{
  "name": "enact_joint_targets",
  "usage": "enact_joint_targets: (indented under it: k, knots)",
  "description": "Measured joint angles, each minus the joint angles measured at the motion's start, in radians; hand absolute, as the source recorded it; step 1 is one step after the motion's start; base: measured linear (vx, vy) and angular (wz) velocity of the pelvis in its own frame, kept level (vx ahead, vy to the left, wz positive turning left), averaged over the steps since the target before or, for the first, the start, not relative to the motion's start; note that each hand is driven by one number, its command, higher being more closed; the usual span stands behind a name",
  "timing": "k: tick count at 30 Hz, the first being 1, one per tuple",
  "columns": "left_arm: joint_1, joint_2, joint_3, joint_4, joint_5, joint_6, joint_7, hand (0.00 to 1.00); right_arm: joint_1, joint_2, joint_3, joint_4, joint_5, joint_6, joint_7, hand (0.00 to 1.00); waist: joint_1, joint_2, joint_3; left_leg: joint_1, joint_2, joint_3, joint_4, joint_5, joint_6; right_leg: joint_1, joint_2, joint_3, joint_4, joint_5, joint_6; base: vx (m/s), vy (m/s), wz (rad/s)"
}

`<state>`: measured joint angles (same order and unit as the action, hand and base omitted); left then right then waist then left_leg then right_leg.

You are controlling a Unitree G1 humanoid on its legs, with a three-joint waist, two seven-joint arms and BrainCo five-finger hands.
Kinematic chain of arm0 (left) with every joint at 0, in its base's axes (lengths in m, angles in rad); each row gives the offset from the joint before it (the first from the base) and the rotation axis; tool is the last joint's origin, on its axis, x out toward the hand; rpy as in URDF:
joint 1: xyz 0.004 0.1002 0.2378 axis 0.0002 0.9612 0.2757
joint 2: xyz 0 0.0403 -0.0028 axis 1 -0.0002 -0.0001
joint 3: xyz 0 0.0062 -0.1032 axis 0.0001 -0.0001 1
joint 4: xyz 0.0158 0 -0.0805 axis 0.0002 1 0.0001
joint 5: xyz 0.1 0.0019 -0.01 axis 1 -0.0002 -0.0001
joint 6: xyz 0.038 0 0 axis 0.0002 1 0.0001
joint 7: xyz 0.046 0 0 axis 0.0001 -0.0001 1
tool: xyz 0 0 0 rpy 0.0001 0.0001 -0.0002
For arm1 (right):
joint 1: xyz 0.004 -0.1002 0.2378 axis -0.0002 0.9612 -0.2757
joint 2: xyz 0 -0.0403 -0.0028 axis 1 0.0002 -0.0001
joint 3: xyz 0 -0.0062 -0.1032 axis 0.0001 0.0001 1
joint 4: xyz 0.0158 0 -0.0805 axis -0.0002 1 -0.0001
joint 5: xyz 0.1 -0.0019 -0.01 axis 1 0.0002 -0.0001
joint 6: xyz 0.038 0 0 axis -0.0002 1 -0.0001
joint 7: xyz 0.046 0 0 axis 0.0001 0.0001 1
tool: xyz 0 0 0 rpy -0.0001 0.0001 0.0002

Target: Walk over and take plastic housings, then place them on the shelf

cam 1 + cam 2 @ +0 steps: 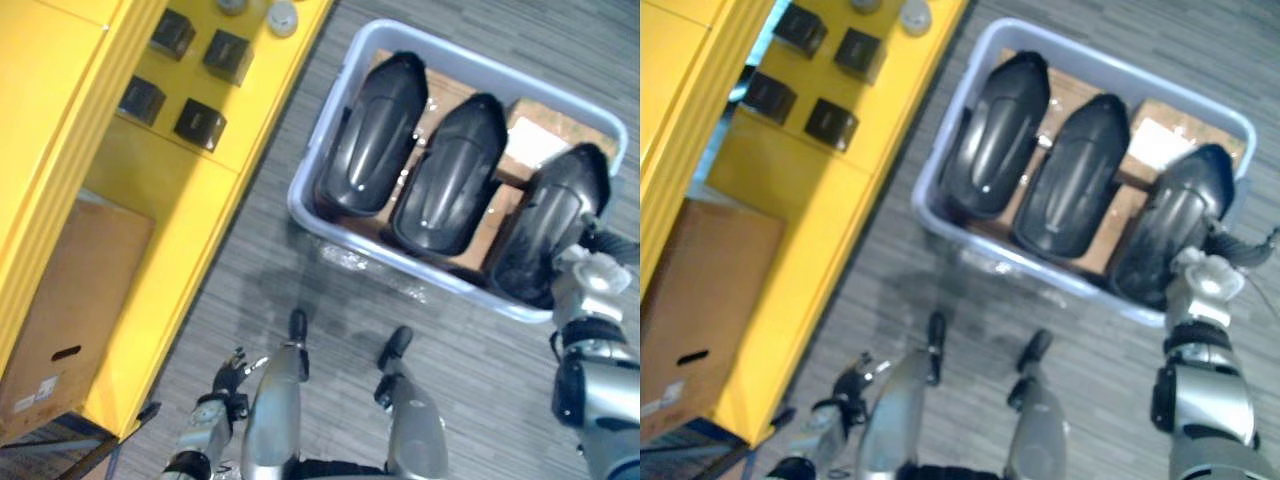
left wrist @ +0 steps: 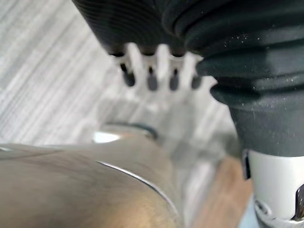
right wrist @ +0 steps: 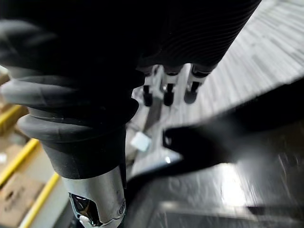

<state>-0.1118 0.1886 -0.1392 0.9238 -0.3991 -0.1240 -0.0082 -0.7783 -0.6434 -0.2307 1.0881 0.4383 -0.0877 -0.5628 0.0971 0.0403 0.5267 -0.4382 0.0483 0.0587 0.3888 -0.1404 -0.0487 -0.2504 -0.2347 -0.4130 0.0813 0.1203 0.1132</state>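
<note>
Housings (image 1: pixel 450 175): three glossy black shells lying side by side in a pale bin (image 1: pixel 312 215) on the floor, at about 2 o'clock in the left eye view. The yellow shelf (image 1: pixel 190 215) runs from 9 to 11 o'clock. It carries small black boxes (image 1: pixel 200 123) and, lower down, a cardboard box (image 1: pixel 70 300). At 7 o'clock hangs the left hand (image 1: pixel 232 378), well apart from the bin.

Right eye view: same layout, with all three shells in the bin.

Left wrist view: fingers (image 2: pixel 152 71) are straight and apart, holding nothing, with the floor past them.

Right wrist view: the right hand (image 3: pixel 167 88) is over the shiny black surface of a shell. Its fingers are straight and apart, with nothing clasped. I cannot tell if the palm touches.

Step, as judged: reaching for the first shell, with none on the shelf yet. The next move calls for curling the fingers round the shell's edge and lifting it clear of the bin rim. The left hand will likely need to support it before the turn toward the shelf at 9 o'clock.
</note>
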Motion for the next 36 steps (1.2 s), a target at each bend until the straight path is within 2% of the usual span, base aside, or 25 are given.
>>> enact_joint_targets:
  k: [4,5,8,9,11,12,17,20,25,28,30,33,34,36]
  knots:
    - [0.000,-0.002,-0.015,0.001,-0.035,-0.007,-0.004,0.00,-0.029,-0.020,0.046,0.052,-0.023,0.104,0.064,0.00,0.000,0.010,-0.001,-0.009,-0.006,-0.006,-0.019,0.017,0.004,-0.015,-0.003,-0.003,0.002,0.000,0.000,-0.08,-0.008,0.05]
    - [-0.001,-0.002,-0.026,0.000,-0.036,-0.008,-0.006,0.00,-0.034,-0.032,0.048,0.064,-0.031,0.125,0.066,1.00,0.000,0.019,-0.001,-0.015,-0.008,-0.013,-0.024,0.023,0.004,-0.018,-0.003,-0.009,0.002,0.000,0.000,-0.06,-0.015,0.17]
    - [-0.001,-0.001,-0.033,0.000,-0.048,-0.009,-0.008,0.00,-0.073,-0.065,0.066,0.100,-0.051,0.189,0.081,1.00,0.000,0.022,-0.001,-0.016,-0.011,-0.024,-0.041,0.040,0.000,-0.018,-0.004,-0.023,0.003,0.000,0.000,-0.05,-0.019,0.15]
    - [-0.001,-0.001,-0.035,0.001,-0.060,-0.009,-0.008,0.00,-0.091,-0.084,0.068,0.118,-0.062,0.232,0.091,1.00,0.002,0.022,-0.001,-0.016,-0.011,-0.025,-0.046,0.046,-0.001,-0.018,-0.004,-0.026,0.004,-0.001,-0.002,-0.06,-0.017,0.09]
    - [-0.001,-0.001,-0.037,0.000,-0.065,-0.009,-0.008,0.00,-0.105,-0.106,0.071,0.129,-0.070,0.274,0.113,1.00,0.004,0.022,-0.001,-0.016,-0.012,-0.027,-0.051,0.052,-0.001,-0.018,-0.004,-0.029,0.004,-0.001,-0.002,-0.05,-0.008,0.06]
    - [-0.001,-0.001,-0.038,0.000,-0.065,-0.009,-0.008,0.00,-0.116,-0.119,0.082,0.141,-0.102,0.309,0.137,1.00,0.004,0.022,-0.002,-0.013,-0.013,-0.029,-0.059,0.057,-0.002,-0.018,-0.004,-0.030,0.005,-0.002,-0.003,-0.04,-0.004,0.04]
    - [-0.001,-0.004,-0.043,0.000,-0.064,-0.010,-0.009,0.00,-0.135,-0.128,0.085,0.194,-0.187,0.410,0.210,1.00,0.006,0.032,-0.007,-0.007,-0.016,-0.052,-0.089,0.080,-0.008,-0.016,-0.005,-0.054,0.016,-0.011,-0.015,-0.04,-0.008,0.12]
    - [0.001,-0.005,-0.044,0.000,-0.063,-0.009,-0.009,0.00,-0.146,-0.132,0.085,0.202,-0.278,0.445,0.222,1.00,0.010,0.037,-0.010,0.006,-0.015,-0.054,-0.104,0.090,-0.010,-0.010,-0.003,-0.056,0.018,-0.013,-0.018,-0.04,-0.008,0.05]
    - [0.003,-0.011,-0.078,-0.001,-0.063,-0.010,-0.010,0.00,-0.149,-0.128,0.085,0.210,-0.395,0.445,0.191,1.00,0.019,0.062,-0.026,0.018,-0.014,-0.060,-0.107,0.092,-0.009,0.002,-0.004,-0.058,0.022,-0.014,-0.017,-0.04,0.010,0.02]
    - [0.010,-0.014,-0.079,-0.003,-0.096,-0.013,-0.017,0.00,-0.146,-0.125,0.086,0.214,-0.403,0.410,0.101,1.00,0.025,0.067,-0.028,0.023,-0.009,-0.064,-0.106,0.094,-0.010,0.010,-0.002,-0.061,0.022,-0.015,-0.018,-0.02,0.006,0.02]
    - [0.026,-0.020,-0.072,-0.005,-0.201,-0.010,-0.046,0.00,-0.135,-0.124,0.085,0.197,-0.402,0.365,0.021,1.00,0.025,0.066,-0.028,0.027,-0.007,-0.062,-0.105,0.094,-0.011,0.016,-0.001,-0.061,0.022,-0.015,-0.017,0.00,0.000,0.00]
    - [0.065,-0.035,-0.028,-0.016,-0.392,-0.005,-0.095,0.00,-0.066,-0.114,0.086,0.021,-0.418,0.314,-0.086,1.00,0.022,0.055,-0.027,0.077,-0.002,-0.048,-0.116,0.094,-0.011,0.060,0.002,-0.053,0.008,-0.014,-0.016,0.00,0.005,-0.07]
    - [0.073,-0.040,-0.014,-0.022,-0.417,-0.005,-0.098,0.00,-0.049,-0.110,0.086,-0.025,-0.424,0.303,-0.103,1.00,0.020,0.050,-0.029,0.088,-0.001,-0.047,-0.124,0.094,-0.011,0.068,0.004,-0.052,0.003,-0.014,-0.016,0.01,-0.007,-0.12]
    - [0.101,-0.040,0.039,-0.051,-0.501,-0.007,-0.103,0.00,0.003,-0.069,0.085,-0.171,-0.476,0.271,-0.163,1.00,0.011,0.017,-0.040,0.116,0.007,-0.039,-0.148,0.097,-0.017,0.084,0.014,-0.049,-0.009,-0.014,-0.016,0.01,-0.019,-0.10]
